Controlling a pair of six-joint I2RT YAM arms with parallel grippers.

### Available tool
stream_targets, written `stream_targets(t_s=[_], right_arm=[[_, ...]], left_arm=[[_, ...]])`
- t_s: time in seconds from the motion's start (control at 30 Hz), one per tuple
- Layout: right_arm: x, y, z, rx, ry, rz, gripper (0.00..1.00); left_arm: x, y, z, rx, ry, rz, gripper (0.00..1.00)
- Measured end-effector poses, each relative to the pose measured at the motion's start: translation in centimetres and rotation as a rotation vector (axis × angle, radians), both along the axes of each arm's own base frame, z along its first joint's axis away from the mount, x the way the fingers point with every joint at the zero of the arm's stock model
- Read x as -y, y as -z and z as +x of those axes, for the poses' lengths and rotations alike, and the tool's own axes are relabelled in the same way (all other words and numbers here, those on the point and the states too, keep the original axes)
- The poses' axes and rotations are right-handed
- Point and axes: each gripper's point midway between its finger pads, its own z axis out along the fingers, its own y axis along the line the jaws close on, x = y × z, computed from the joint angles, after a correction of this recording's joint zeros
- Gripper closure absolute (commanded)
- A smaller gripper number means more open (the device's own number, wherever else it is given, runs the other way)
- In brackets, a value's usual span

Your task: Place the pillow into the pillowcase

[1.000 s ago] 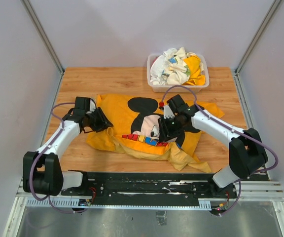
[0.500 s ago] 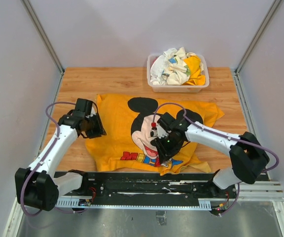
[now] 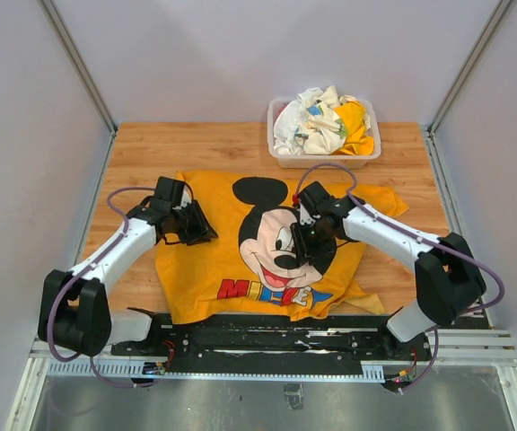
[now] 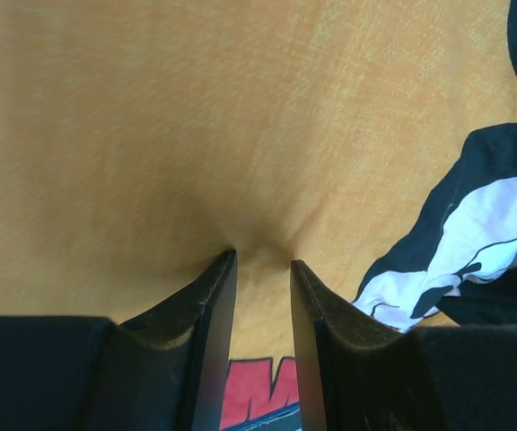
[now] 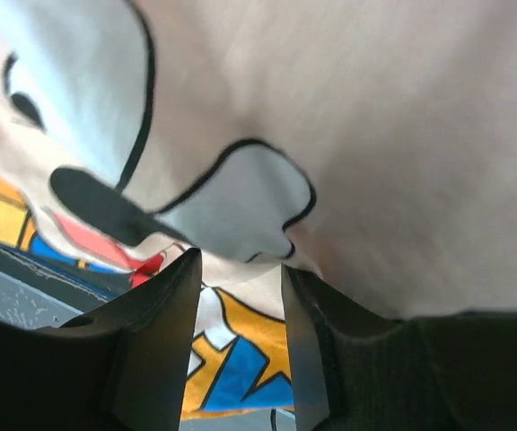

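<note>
The orange-yellow pillowcase (image 3: pixel 214 274) with the Mickey face lies spread on the wooden table, its near edge reaching the black front rail. My left gripper (image 3: pixel 194 228) sits on its left part. In the left wrist view (image 4: pixel 263 262) the jaws stand narrowly apart over the orange fabric (image 4: pixel 196 117). My right gripper (image 3: pixel 311 246) is on Mickey's right cheek. In the right wrist view (image 5: pixel 240 260) its jaws stand open over the printed fabric (image 5: pixel 402 135). The pillow shows in no view.
A clear plastic bin (image 3: pixel 281 160) with several white patterned cloths (image 3: pixel 317 121) and a yellow one stands at the back right of the table. The black rail (image 3: pixel 258 337) runs along the near edge. Grey walls close in the left, right and back.
The pillowcase went from crumpled to spread out, with the whole face and the letters showing. Both grippers pulled it toward the near edge, then moved back toward the middle.
</note>
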Motion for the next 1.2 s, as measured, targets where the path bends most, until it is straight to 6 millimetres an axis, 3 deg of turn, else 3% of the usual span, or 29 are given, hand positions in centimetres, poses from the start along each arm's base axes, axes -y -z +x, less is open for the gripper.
stream_targets(t_s=[0.13, 0.27, 0.6, 0.8, 0.93, 1.07, 1.2], right_arm=[[0.1, 2.4, 0.3, -0.068, 0.035, -0.032, 0.58], [0.6, 3.5, 1.6, -0.121, 0.108, -0.033, 0.59], [0.1, 4.3, 6.5, -0.193, 0.154, -0.091, 0.60], [-0.9, 4.3, 10.0, -0.174, 0.163, -0.068, 0.58], [-1.2, 4.1, 11.0, -0.166, 0.161, -0.046, 0.58], [-1.2, 3.5, 11.0, -0.152, 0.155, -0.032, 0.55], [-0.7, 1.6, 10.5, -0.094, 0.155, 0.001, 0.53]], left_arm=[[2.4, 1.6, 0.7, -0.031, 0.029, -0.049, 0.66], [3.9, 2.5, 1.8, -0.039, 0.015, -0.088, 0.64], [3.9, 4.8, 5.0, -0.057, -0.084, -0.125, 0.67], [2.1, 4.3, 9.5, -0.028, -0.121, -0.123, 0.66], [1.4, 3.8, 11.5, -0.018, -0.107, -0.098, 0.67], [1.4, 3.2, 11.4, -0.020, -0.084, -0.083, 0.65], [1.2, 1.0, 10.7, 0.019, -0.073, -0.059, 0.65]])
